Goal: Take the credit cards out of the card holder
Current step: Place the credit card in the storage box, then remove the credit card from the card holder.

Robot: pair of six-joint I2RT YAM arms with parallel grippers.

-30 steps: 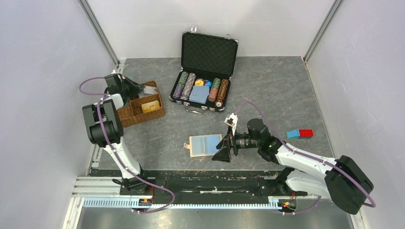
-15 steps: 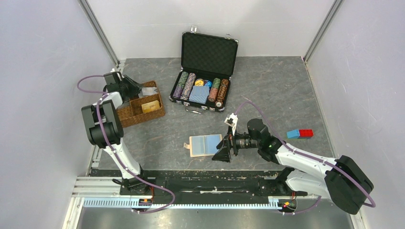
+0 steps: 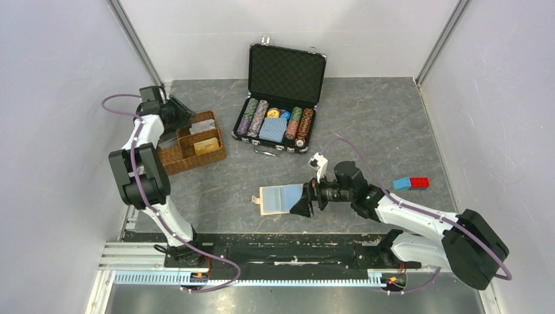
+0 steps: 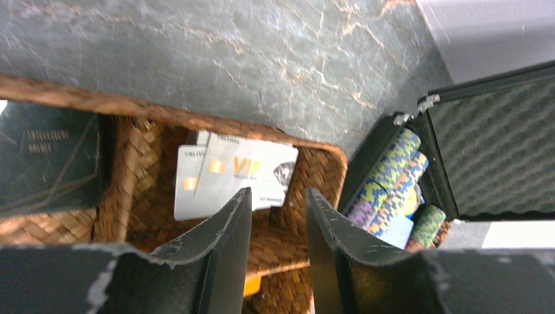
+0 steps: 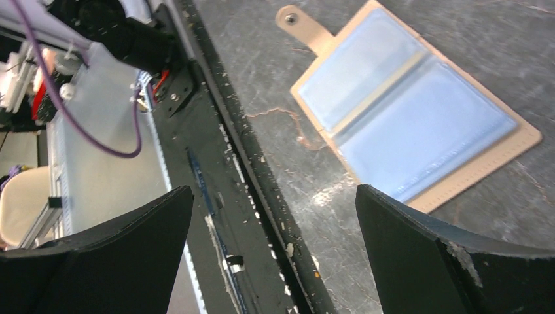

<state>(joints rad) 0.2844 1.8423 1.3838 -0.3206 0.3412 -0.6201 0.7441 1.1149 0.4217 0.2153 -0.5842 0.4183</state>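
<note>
Your left hand (image 4: 278, 196) hangs apart, empty, over cards (image 4: 229, 176) in the tray (image 4: 163, 116). Your right hand (image 5: 273, 193) gapes at the holder (image 5: 406, 111); check it for more next.

Left wrist: left gripper (image 4: 278, 196) covers the 6 o'clock edge of the credit cards (image 4: 242, 171), and their small print is unreadable. Black card (image 4: 46, 163) at 9 o'clock is cut off by the frame. Top view: right gripper (image 3: 302, 203) masks the card holder (image 3: 280, 198) at its 3 o'clock edge.
</note>
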